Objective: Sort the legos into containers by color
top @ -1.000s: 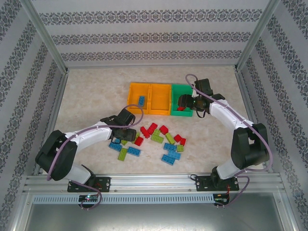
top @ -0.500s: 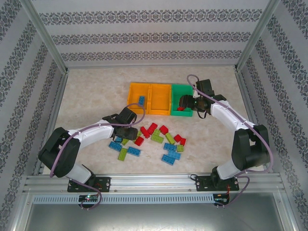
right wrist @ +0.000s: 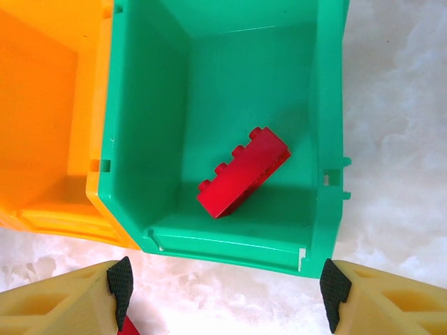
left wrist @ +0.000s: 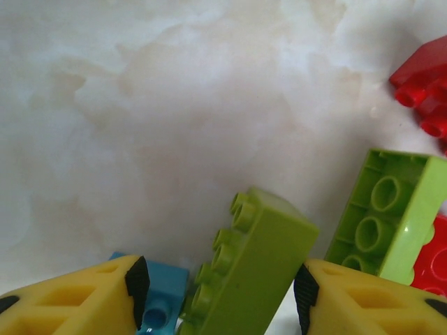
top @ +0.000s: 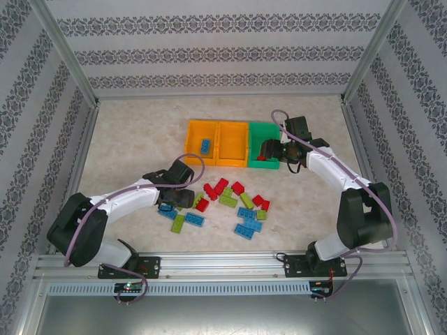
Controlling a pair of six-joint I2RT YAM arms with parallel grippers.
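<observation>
The table has a pale marbled top, cream with faint beige clouding. It is matte and evenly lit, and the shadows on it are soft and short. Behind the table stands a back wall papered in grey-white stripes with bands of dark damask ornament. The same paper covers the left wall beside the table and the right wall opposite. A slanted aluminium post rises from the table's far left corner, and a second post from its far right corner. Along the table's near edge runs a slotted aluminium rail. Nearer still lie a perforated metal strip and a plain grey panel.
</observation>
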